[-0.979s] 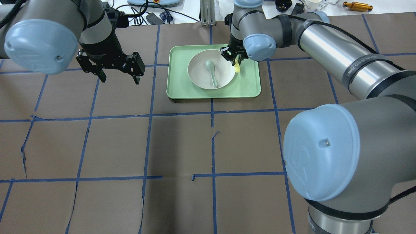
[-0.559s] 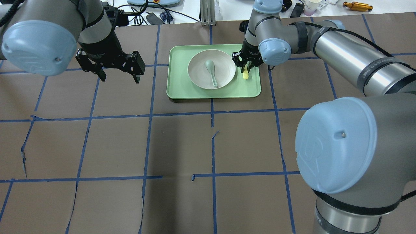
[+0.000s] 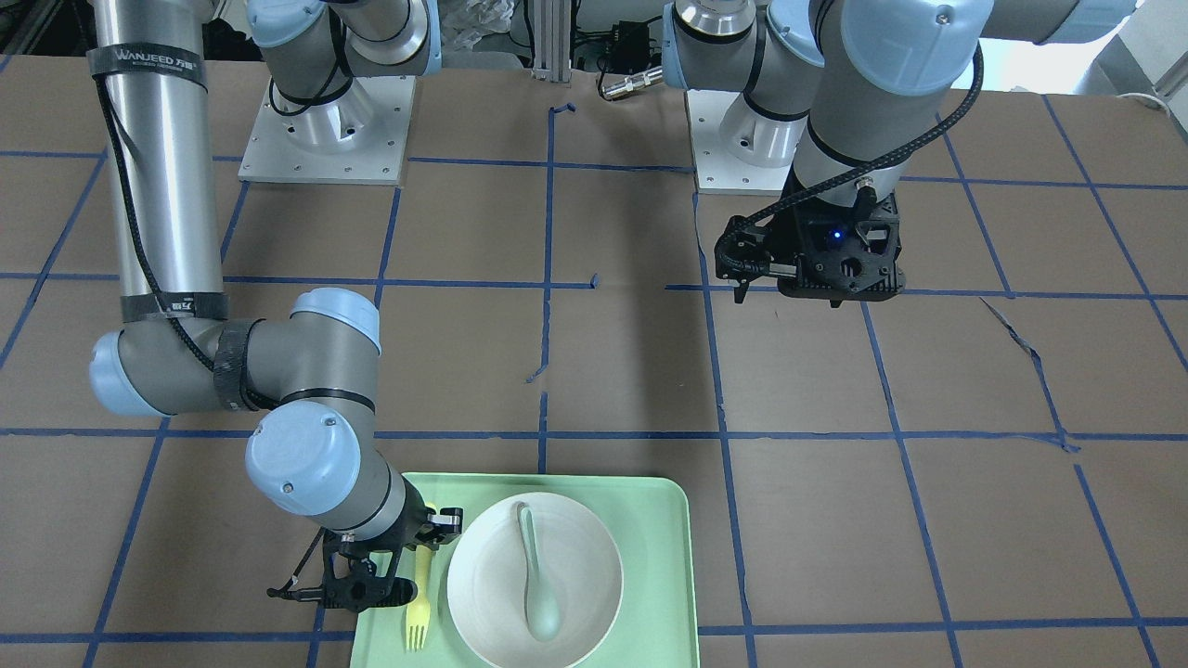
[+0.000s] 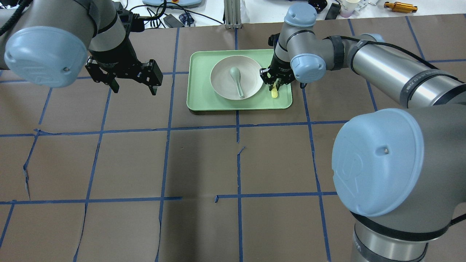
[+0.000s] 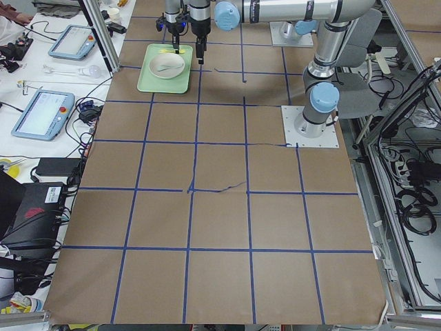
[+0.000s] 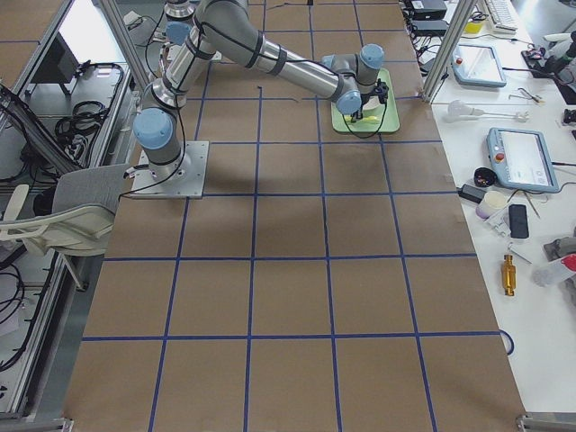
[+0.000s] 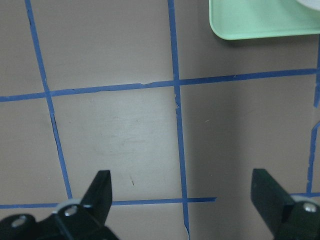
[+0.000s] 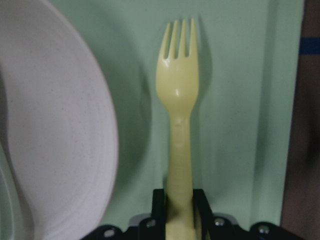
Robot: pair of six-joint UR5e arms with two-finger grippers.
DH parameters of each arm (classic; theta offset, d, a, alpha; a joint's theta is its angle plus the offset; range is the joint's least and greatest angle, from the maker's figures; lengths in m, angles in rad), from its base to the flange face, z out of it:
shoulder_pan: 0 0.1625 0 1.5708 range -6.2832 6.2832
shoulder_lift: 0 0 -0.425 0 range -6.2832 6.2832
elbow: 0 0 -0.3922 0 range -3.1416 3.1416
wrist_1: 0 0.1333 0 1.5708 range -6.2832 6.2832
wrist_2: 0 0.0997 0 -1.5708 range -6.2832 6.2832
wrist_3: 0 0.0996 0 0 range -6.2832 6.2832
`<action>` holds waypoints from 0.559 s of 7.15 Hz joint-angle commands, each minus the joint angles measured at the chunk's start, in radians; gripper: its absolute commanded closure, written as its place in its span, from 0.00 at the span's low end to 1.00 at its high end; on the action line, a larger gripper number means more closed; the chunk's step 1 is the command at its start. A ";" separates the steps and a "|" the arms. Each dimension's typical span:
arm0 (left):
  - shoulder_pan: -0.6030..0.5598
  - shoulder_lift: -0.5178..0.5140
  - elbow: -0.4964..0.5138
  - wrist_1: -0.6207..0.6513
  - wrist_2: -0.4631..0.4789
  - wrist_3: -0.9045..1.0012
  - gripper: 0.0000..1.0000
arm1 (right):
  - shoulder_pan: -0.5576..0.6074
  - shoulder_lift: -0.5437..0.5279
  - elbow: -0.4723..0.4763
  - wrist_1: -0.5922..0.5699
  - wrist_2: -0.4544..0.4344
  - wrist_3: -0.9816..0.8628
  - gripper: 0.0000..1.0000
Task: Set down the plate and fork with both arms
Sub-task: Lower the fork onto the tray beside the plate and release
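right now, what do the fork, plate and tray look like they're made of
The fork looks like plastic: pale yellow, smooth, glossy highlight near the tines. The plate is off-white, matte, faintly speckled; plastic or ceramic, hard to tell. The tray is mint green with an even matte surface, likely plastic.

The fork [image 8: 178,90] looks glossy plastic, the plate [image 8: 60,140] matt and speckled (the tray [image 8: 240,100] smooth, satin).

Bright, even overhead light — soft shadows, mild glare on paper, wrist close-up slightly soft.
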 commanded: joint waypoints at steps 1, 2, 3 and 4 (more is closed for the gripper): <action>0.000 0.001 -0.002 0.002 -0.002 0.000 0.00 | -0.001 -0.004 0.003 -0.004 -0.009 0.000 0.11; 0.000 -0.001 -0.002 0.004 -0.002 0.000 0.00 | -0.001 -0.033 0.004 0.009 -0.021 -0.003 0.08; 0.000 -0.001 -0.002 0.004 0.000 0.000 0.00 | -0.006 -0.071 0.007 0.042 -0.076 -0.023 0.07; 0.000 -0.004 -0.002 0.004 -0.002 -0.001 0.00 | -0.009 -0.125 0.009 0.115 -0.092 -0.050 0.07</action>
